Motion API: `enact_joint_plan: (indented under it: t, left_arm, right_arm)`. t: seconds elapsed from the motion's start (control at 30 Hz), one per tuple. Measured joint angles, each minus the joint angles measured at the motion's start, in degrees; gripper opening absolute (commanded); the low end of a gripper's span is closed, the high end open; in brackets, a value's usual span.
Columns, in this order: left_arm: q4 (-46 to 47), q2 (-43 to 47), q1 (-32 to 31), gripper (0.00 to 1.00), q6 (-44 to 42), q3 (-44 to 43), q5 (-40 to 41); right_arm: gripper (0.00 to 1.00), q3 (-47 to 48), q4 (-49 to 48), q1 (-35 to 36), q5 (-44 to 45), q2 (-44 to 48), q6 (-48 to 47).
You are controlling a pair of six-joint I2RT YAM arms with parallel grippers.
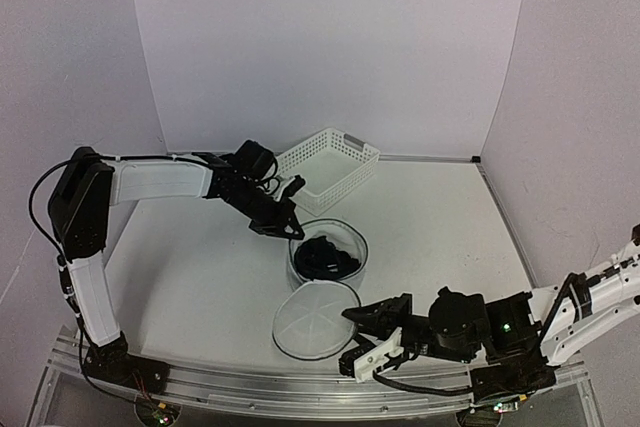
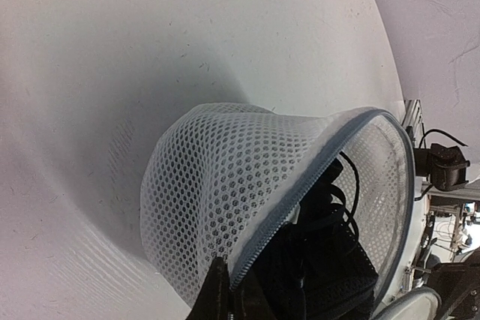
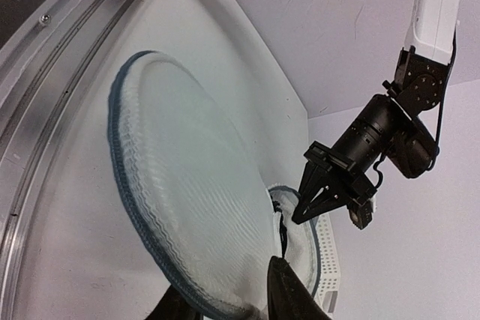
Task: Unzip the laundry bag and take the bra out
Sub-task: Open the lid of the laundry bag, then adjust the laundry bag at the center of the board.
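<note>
Closest to the lens in the right wrist view are 2 dark fingers (image 3: 289,297) of the right gripper (image 1: 350,340). They are spread apart at the near edge of the round mesh flap (image 3: 187,192), and whether they touch it cannot be told. That flap sticks out in the air just inside the metal rail (image 1: 250,387) along the table's (image 1: 440,227) near edge and meets the laundry bag (image 2: 210,185) at its far side.

The bag stands mid-table with its mouth unzipped and the black bra (image 1: 325,257) bunched inside. Bare tabletop stretches to its right and left. The white basket (image 1: 328,162) sits behind it near the back wall, just beyond the left gripper (image 1: 290,229).

The left wrist view shows the grip: the fingers are pressed together on the bag's grey zippered rim, with straps visible through the opening. Only the overhead view shows the basket whole and both arms.

The left arm rises from its base to a high elbow, with the forearm reaching right and the wrist tipped down to the bag's far-left rim. The right arm lies low along the near edge, pointing left.
</note>
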State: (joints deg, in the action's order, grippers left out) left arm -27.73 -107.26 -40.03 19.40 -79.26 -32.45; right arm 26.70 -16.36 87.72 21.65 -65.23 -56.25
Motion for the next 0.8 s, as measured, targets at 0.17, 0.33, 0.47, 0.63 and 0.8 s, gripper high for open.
enact_joint_plan:
  t: [0.17, 0.33, 0.47, 0.63, 0.8]
  left_arm:
    - [-0.68, -0.96, 0.09, 0.0, 0.02, -0.57, 1.27]
    - [-1.27, -1.03, 0.96, 0.0, 0.09, -1.33, 2.78]
    - [-1.36, -1.03, 1.9, 0.0, 0.24, -2.84, 4.46]
    - [-1.29, -1.03, 2.6, 0.0, 1.64, -3.23, 7.26]
    - [-1.31, -0.22, 2.97, 0.0, 3.08, -2.93, 10.23]
  right_arm:
    - [0.39, -0.26, 4.17, 1.05, 3.19, 3.19, 3.98]
    - [0.44, -0.26, 9.79, 1.09, 6.27, 8.39, 10.03]
    - [0.51, -0.37, 13.16, 1.09, 9.14, 12.09, 15.8]
    - [0.61, -0.52, 15.3, 1.01, 14.08, 14.38, 24.9]
    - [0.63, -0.04, 16.63, -3.13, 16.35, 14.16, 34.84]
